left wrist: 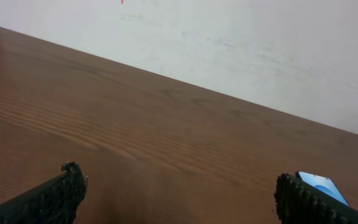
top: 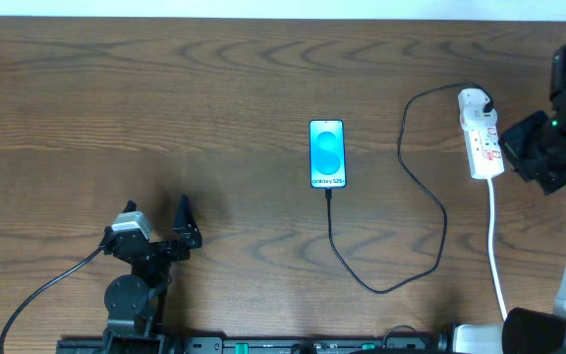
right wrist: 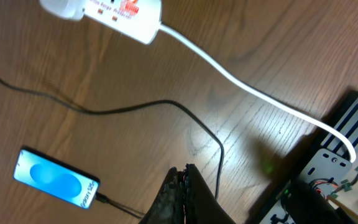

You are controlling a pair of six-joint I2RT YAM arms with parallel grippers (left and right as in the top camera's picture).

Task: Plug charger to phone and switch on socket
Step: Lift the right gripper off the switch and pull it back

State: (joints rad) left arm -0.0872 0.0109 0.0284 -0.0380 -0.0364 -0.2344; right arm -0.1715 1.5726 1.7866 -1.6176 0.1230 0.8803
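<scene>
1. The left claw [left wrist: 179, 182] is shown spread wide and empty over the bare desk [left wrist: 135, 124]. The phone [top: 326, 153] lies ahead and to its right, well apart.
2. The right claw [right wrist: 183, 177] is clenched on nothing. The socket [right wrist: 120, 12] lies ahead of it, untouched.
3. The charger [right wrist: 135, 106], thin and limp, is draped between the phone and the socket. Its tip appears seated in the phone.
4. The socket is judged light, rigid and apt to slide. Its switch is best pressed straight down with closed tips.

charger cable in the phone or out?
In. The charger tip meets the bottom edge of the phone; overhead and right-wrist views agree.
</scene>
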